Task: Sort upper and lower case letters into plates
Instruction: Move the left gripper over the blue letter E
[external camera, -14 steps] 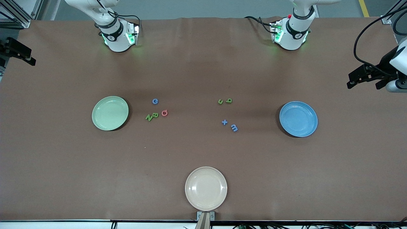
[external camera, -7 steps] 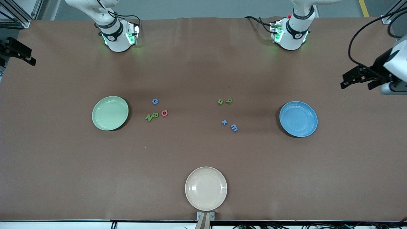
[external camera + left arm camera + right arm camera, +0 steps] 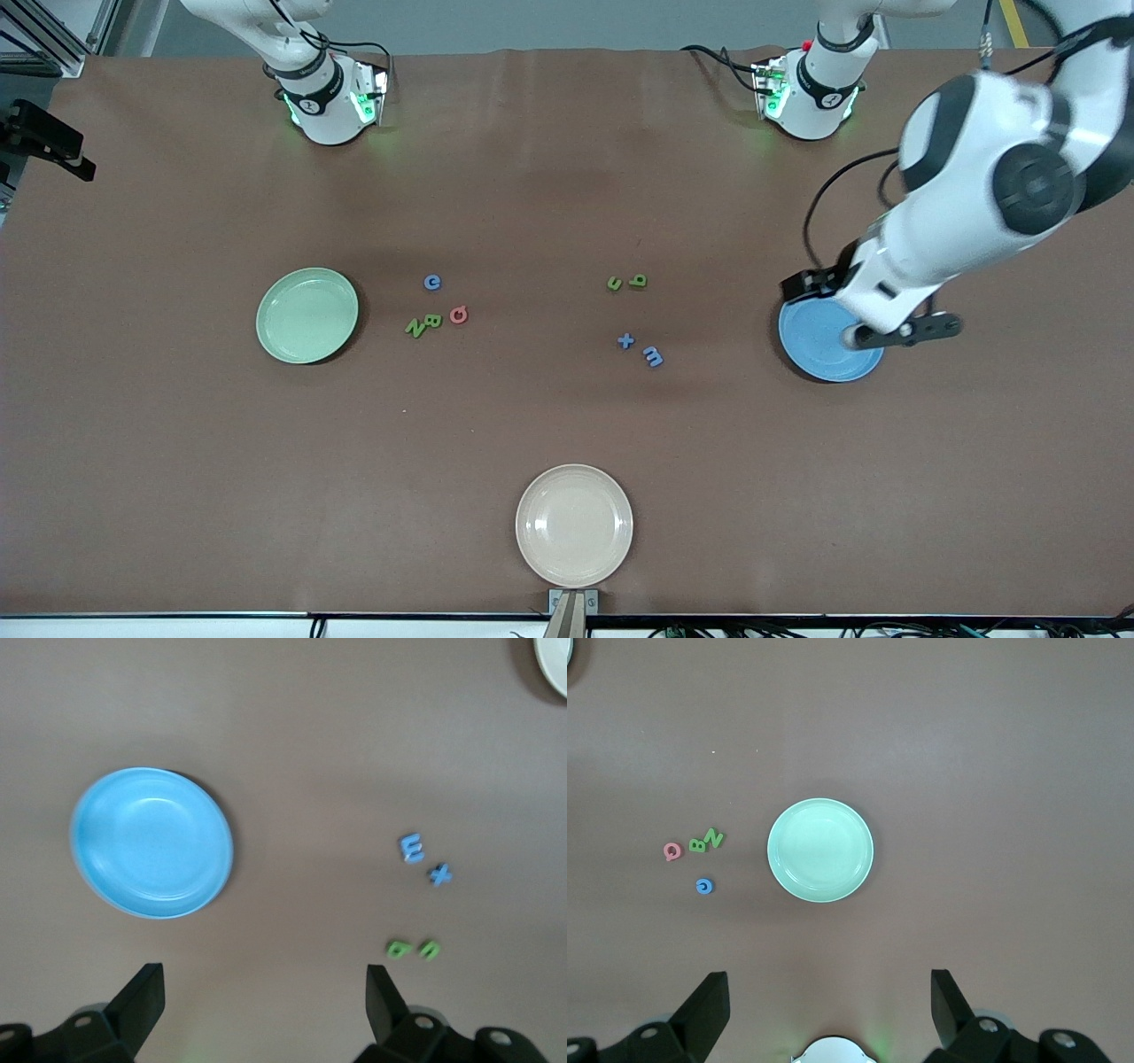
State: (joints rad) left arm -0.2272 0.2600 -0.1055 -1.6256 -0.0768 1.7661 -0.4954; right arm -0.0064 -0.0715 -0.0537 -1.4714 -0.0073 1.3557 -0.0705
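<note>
The pale green plate (image 3: 306, 315) lies toward the right arm's end, and the blue plate (image 3: 819, 354) toward the left arm's end. Beside the green plate lie a blue c (image 3: 431, 283), a green Z (image 3: 414, 328), a green B (image 3: 432, 321) and a pinkish red letter (image 3: 458, 315). Nearer the blue plate lie two green letters (image 3: 625, 282), a blue x (image 3: 625, 340) and a blue m (image 3: 653, 356). My left gripper (image 3: 264, 983) is open and empty, high over the table beside the blue plate (image 3: 151, 843). My right gripper (image 3: 830, 983) is open and empty, high over the table with the green plate (image 3: 820, 850) in view.
A cream-white plate (image 3: 574, 525) sits at the table edge nearest the front camera. The left arm (image 3: 966, 204) hangs over part of the blue plate. Both robot bases stand along the table edge farthest from the front camera.
The left arm has swung in from its end of the table to over the blue plate. The right arm has hardly moved. No letter has moved.
</note>
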